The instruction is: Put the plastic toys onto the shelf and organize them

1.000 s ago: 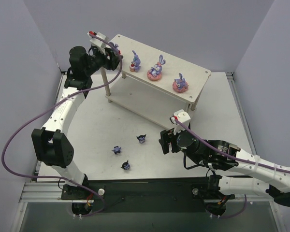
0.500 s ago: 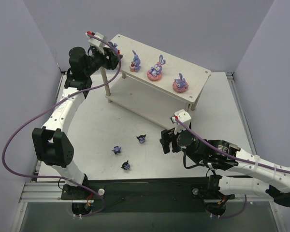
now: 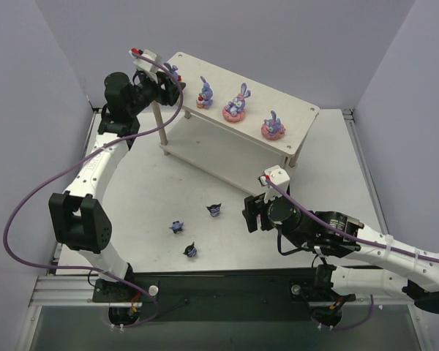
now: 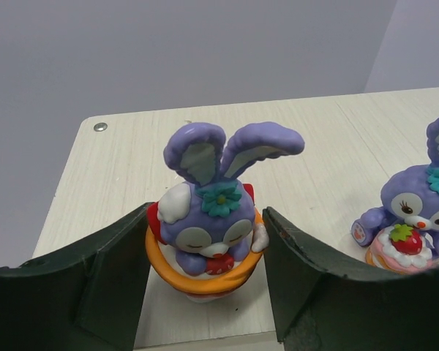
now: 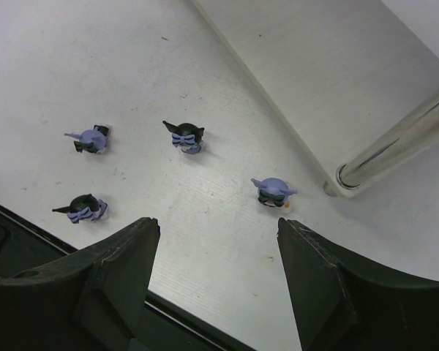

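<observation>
My left gripper (image 3: 173,79) is at the near-left corner of the shelf's top board (image 3: 300,111), open around a purple rabbit on an orange base (image 4: 205,227); both fingers touch its base, which rests on the board (image 4: 314,146). Three more rabbits (image 3: 205,93) (image 3: 236,104) (image 3: 272,127) stand in a row on top; one shows in the left wrist view (image 4: 413,219). My right gripper (image 3: 250,213) hangs open and empty over the table (image 5: 218,223). Dark blue figures (image 5: 94,139) (image 5: 184,136) (image 5: 273,190) (image 5: 82,208) lie below it; three show from above (image 3: 214,210) (image 3: 177,227) (image 3: 190,251).
The shelf's lower board (image 5: 322,66) and one metal leg (image 5: 395,146) are just beyond the right gripper. The table's dark front edge (image 5: 29,219) runs close under the blue figures. Grey walls enclose the table on three sides.
My left gripper has barely moved at the shelf corner with the rabbit. The right arm and the blue figures have not visibly moved.
</observation>
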You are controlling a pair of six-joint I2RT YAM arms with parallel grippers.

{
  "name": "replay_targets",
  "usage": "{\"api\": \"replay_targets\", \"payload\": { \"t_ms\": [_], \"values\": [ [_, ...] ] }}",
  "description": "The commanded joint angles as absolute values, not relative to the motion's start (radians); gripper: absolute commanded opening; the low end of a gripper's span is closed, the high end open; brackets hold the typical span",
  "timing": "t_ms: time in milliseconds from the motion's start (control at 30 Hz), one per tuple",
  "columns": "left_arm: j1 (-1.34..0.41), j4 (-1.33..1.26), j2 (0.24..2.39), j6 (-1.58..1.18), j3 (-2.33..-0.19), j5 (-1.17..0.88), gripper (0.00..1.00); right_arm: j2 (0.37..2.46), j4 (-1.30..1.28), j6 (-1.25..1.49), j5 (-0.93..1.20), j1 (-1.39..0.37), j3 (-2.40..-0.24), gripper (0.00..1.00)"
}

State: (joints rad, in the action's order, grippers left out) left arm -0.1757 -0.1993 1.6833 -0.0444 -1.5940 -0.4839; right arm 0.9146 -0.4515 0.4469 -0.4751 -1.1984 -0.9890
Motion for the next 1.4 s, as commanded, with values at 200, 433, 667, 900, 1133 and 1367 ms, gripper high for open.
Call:
{"api": "replay_targets", "payload": {
  "t_ms": [200,433,667,900,1133,1367],
  "values": [
    [-0.169,-0.204,1.651,-0.021,-1.597,-0.5,0.9,0.908,-0.472,0.479,-0.525,-1.195,-0.979,0.67],
    [-0.17,-0.202,1.631,-0.018,-1.605,-0.485,0.97,0.905,-0.476,0.491,-0.522,-1.195,-0.974,0.67],
    [-0.155,-0.201,1.54,-0.043,-1.586,-0.474,0.97,0.908,-0.477,0.492,-0.523,-1.195,-0.974,0.67],
    [-0.111,-0.192,1.382,-0.086,-1.482,-0.436,0.97,0.899,-0.477,0.491,-0.509,-1.195,-0.965,0.67],
    [-0.097,0.143,1.188,-0.129,-1.402,-0.259,0.97,0.887,-0.485,0.491,-0.508,-1.189,-0.971,0.67],
    [-0.094,0.487,0.95,-0.291,-1.214,-0.174,0.97,0.917,-0.489,0.5,-0.474,-1.18,-0.968,0.67]
  ]
}}
